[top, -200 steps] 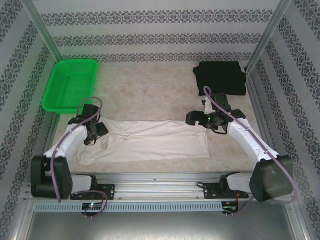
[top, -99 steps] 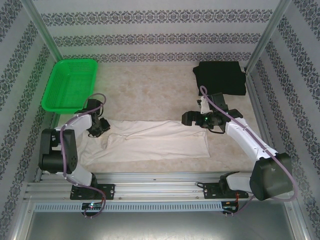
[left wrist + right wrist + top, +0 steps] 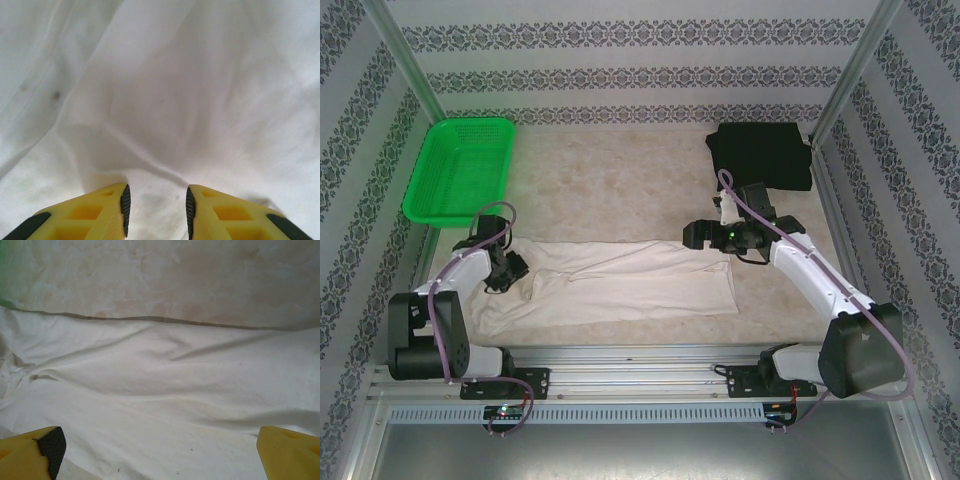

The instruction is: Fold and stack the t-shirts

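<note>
The white t-shirt (image 3: 620, 280) lies folded into a long strip across the near middle of the table. The black t-shirt (image 3: 760, 155) sits folded at the back right. My left gripper (image 3: 508, 268) is down on the strip's left end. Up close, the left gripper (image 3: 156, 192) has its yellow fingers (image 3: 107, 210) a narrow gap apart, and smooth white cloth (image 3: 165, 90) shows between the pads, unpinched. My right gripper (image 3: 695, 235) hovers over the strip's far right edge. That right gripper (image 3: 159, 435) stands wide open above the wrinkled white cloth (image 3: 150, 370).
A green mesh basket (image 3: 460, 168) stands at the back left. Bare beige tabletop (image 3: 610, 180) stretches between basket and black shirt, and beyond the white strip's far edge (image 3: 165, 275). Patterned walls and metal posts (image 3: 405, 60) close in the sides.
My left jaws have narrowed, and the left gripper slid slightly nearer along the shirt's left end as its arm re-posed. The right gripper drifted a little left, still wide open.
</note>
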